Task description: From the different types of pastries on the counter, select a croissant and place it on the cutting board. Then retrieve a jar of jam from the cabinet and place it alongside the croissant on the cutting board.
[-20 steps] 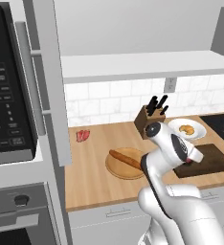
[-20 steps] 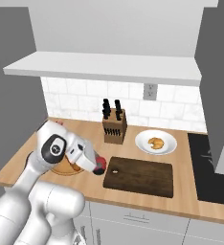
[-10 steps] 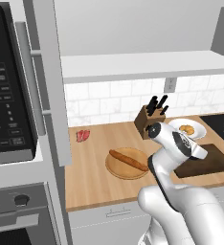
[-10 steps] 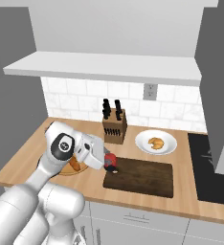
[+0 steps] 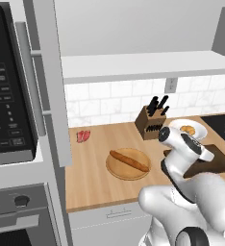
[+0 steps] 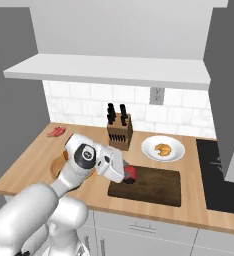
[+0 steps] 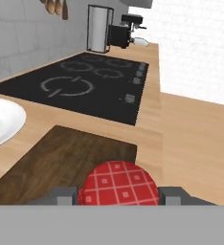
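Red and checkered on top, the jar of jam (image 7: pixel 118 185) is sitting between the two dark fingertips (image 7: pixel 61 195) of my claw (image 6: pixel 129 175), which is pinching it from both sides. I am holding the white arm bent forward and low over the bench (image 6: pixel 34 165), the forearm reaching out roughly level from the elbow joint and the wrist pointing toward the stove side. In the right base view the claw is hovering with the jar at the far left corner of the dark-brown cutting board (image 6: pixel 154 185); whether the jar is touching the wood I cannot tell. In the left base view the arm's wrist is covering the board's left part, and only the right end of the cutting board (image 5: pixel 215 163) is showing past it.

The croissant (image 6: pixel 163 149) is lying on a white plate (image 6: pixel 150 151) just behind the board, not on the board itself. A knife block (image 6: pixel 120 131) is standing against the tiled wall to the left of the plate. Further left, a baguette (image 5: pixel 129 161) is resting across a round light-wood board (image 5: pixel 115 169), and a small red-pink item (image 5: pixel 83 136) is lying near the wall. Through the hand camera I am looking along the board toward a black cooktop (image 7: pixel 85 86), with the plate's rim at the left edge. The cabinet (image 6: pixel 109 70) shelf is running above the bench.
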Robot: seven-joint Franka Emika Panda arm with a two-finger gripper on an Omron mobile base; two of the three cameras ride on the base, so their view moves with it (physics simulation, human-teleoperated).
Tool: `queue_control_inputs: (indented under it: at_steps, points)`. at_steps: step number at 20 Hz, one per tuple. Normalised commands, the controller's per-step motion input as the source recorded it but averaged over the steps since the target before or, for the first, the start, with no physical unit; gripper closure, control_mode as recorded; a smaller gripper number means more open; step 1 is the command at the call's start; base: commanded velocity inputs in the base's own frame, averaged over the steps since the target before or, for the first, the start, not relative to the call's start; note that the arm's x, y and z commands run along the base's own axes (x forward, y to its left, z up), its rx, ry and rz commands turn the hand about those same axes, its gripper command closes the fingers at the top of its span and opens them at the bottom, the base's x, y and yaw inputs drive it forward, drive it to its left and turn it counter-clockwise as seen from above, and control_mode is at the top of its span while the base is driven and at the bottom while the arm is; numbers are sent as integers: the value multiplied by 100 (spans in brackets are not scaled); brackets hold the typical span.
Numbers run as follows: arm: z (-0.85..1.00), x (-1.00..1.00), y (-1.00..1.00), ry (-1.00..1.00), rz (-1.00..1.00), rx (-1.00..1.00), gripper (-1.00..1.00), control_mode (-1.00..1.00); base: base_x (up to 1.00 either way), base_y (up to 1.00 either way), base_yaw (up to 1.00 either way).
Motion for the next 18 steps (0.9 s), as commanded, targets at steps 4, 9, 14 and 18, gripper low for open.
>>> queue_control_inputs:
  at_steps: [4, 9, 14, 18]
  points:
    - [-77, 43, -29, 0, 0, -6, 100, -100, 0, 0, 0]
    - [-66, 55, -17, -3, 0, -13, 100, -100, 0, 0, 0]
    - [-59, 44, -1, -1, 0, -5, -100, -100, 0, 0, 0]
    - [-38, 12, 0, 0, 0, 0, -100, -100, 0, 0, 0]
